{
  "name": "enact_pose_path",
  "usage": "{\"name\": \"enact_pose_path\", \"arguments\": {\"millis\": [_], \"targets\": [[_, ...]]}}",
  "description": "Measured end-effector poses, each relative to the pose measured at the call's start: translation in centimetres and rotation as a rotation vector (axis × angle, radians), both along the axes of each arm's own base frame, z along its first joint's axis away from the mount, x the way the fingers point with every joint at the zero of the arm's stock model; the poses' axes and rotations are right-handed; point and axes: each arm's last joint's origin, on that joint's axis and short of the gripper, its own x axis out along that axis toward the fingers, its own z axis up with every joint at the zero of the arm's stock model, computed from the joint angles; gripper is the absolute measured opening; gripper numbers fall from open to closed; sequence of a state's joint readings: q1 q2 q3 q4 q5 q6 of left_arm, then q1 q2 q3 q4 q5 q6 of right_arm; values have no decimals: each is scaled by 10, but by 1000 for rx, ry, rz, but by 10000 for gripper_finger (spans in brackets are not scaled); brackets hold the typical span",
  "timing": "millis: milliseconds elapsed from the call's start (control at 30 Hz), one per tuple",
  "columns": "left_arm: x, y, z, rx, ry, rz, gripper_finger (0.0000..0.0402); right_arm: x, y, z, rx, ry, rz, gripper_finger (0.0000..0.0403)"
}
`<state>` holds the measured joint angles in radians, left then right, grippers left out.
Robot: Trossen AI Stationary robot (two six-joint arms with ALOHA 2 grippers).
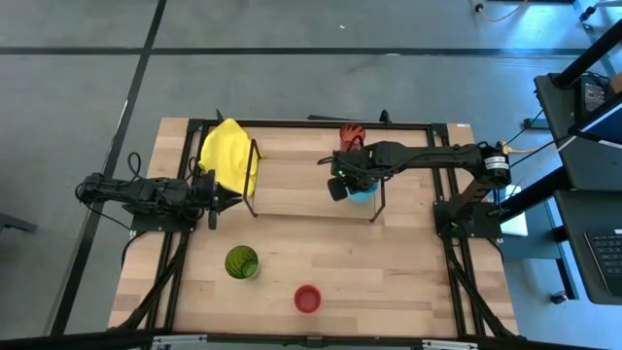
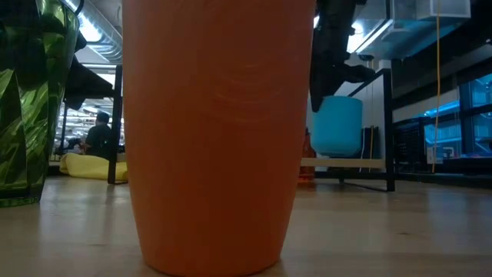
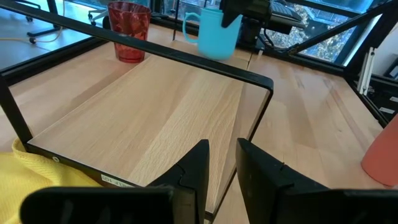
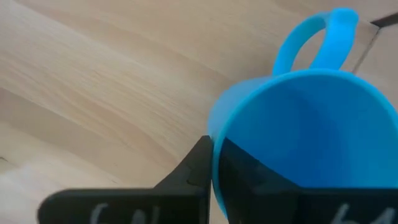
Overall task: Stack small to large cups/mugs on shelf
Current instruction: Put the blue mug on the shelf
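Note:
My right gripper is shut on the light blue mug over the right end of the shelf. In the low view the mug hangs close above the shelf board. The orange-red tumbler stands on the shelf's far side and shows in the left wrist view as well. The green tumbler and the short red cup stand on the table nearer to me. My left gripper waits at the shelf's left end, open by a narrow gap. My right gripper holds the mug by its rim, about a quarter turn round from the handle. One finger is inside the mug and one finger outside. The fingers come from above. The mug hangs slightly tilted; whether its base touches the board I cannot tell.
A yellow cloth lies on the table by the shelf's left end, beside my left gripper. Black wire frames stand at both ends of the shelf. The red cup stands right in front of the low camera, with the green tumbler beside it.

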<state>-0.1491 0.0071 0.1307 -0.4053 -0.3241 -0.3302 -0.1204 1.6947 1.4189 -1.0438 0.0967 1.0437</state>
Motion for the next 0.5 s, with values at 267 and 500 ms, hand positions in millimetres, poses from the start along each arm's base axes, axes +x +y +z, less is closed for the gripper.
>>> {"name": "enact_pose_path", "arguments": {"millis": [267, 500], "targets": [[0, 0, 0, 0, 0, 0, 75, 9, 13, 2, -80, -41, 348, 15], [0, 0, 0, 0, 0, 0, 75, -2, 35, -1, -24, 73, 724, 23]]}}
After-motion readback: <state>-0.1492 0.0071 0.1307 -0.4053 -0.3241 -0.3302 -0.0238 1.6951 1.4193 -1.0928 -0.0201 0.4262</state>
